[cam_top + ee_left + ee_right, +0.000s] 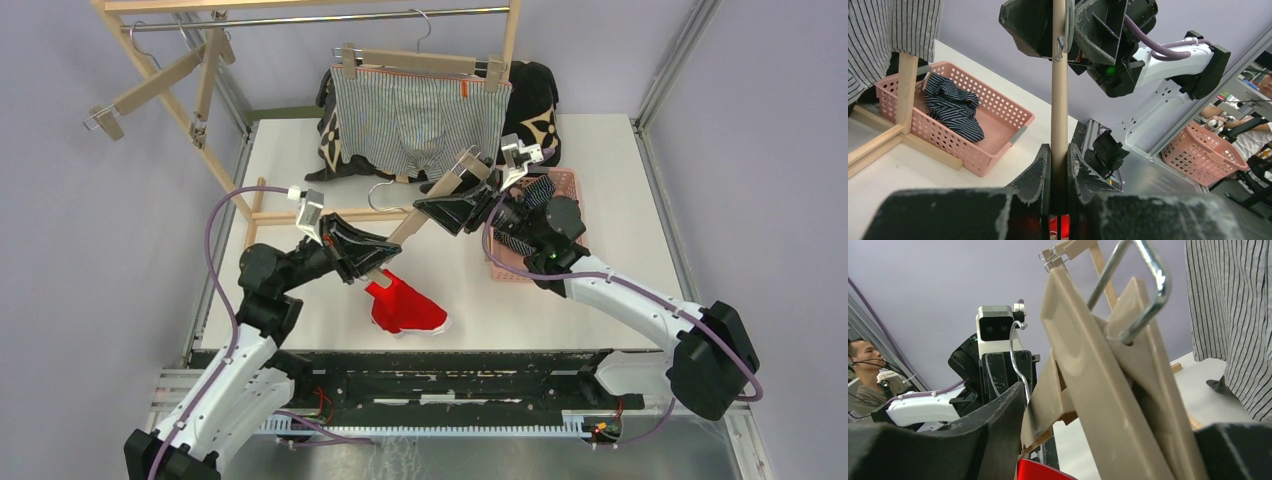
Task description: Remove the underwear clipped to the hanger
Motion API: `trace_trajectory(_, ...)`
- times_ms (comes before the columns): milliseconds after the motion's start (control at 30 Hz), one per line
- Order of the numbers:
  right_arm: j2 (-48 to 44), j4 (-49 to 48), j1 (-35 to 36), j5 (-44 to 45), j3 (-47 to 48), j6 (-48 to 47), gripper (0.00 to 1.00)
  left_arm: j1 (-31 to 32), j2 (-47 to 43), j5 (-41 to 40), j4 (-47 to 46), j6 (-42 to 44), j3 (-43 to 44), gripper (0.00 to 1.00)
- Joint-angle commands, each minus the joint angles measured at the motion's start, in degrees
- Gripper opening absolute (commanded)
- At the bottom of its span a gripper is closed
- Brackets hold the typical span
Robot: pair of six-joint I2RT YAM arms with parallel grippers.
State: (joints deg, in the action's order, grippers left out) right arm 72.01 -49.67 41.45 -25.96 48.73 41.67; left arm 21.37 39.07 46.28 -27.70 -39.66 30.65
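A wooden clip hanger point(435, 205) is held tilted above the table between both grippers. My left gripper point(372, 262) is shut on its lower end; the bar point(1059, 100) runs up between the closed jaws point(1059, 150). My right gripper point(470, 195) is opening at the upper clip end point(1098, 390). The red underwear point(405, 305) hangs from the lower end, still clipped. The grey-and-white pinstriped underwear point(415, 115) hangs clipped to a second hanger on the rail. The navy striped underwear point(955, 107) lies in the pink basket point(998, 125).
A wooden rack point(210, 110) stands at the back left with empty hangers point(150, 85) on its rail. A black floral cushion point(535, 100) sits behind the pinstriped pair. The pink basket point(565, 185) is at the right, partly under my right arm.
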Motion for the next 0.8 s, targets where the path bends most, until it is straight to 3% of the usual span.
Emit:
trace_trajectory(0,-1.6,-6.9,-0.2,-2.7,0.8,1.0,0.6,-0.2,0.7,-2.8,-9.0,-5.1,-0.8,0.03)
trace_trajectory(100,-2.3,-7.8,-0.2,-2.8,0.1,1.8,0.65,-0.1,1.7,-3.6,-14.8,-8.7,-2.3,0.03)
trace_trajectory(200,-2.8,-7.8,-0.2,-2.6,-0.1,2.1,0.61,-0.2,2.5,-4.4,-19.7,-11.6,-3.9,0.03)
trace_trajectory(233,-2.8,-7.8,-0.1,-2.7,0.1,2.2,0.54,-0.1,2.7,-4.8,-21.3,-12.4,-4.4,0.03)
trace_trajectory(333,-2.4,-6.7,0.3,-3.3,1.2,2.5,0.12,-0.1,3.4,-5.8,-24.5,-14.1,-5.9,0.03)
trace_trajectory(367,-2.3,-6.1,0.4,-3.6,1.6,2.4,0.03,-0.1,3.6,-6.1,-25.7,-14.8,-6.3,0.03)
trace_trajectory(633,-2.2,-5.9,1.5,-3.4,1.4,0.4,0.01,0.0,5.4,-5.7,-29.3,-17.2,-7.0,0.03)
trace_trajectory(767,-3.3,-5.6,1.6,-2.2,0.7,-0.1,0.01,0.0,3.0,-6.0,-22.0,-12.6,-5.6,0.28)
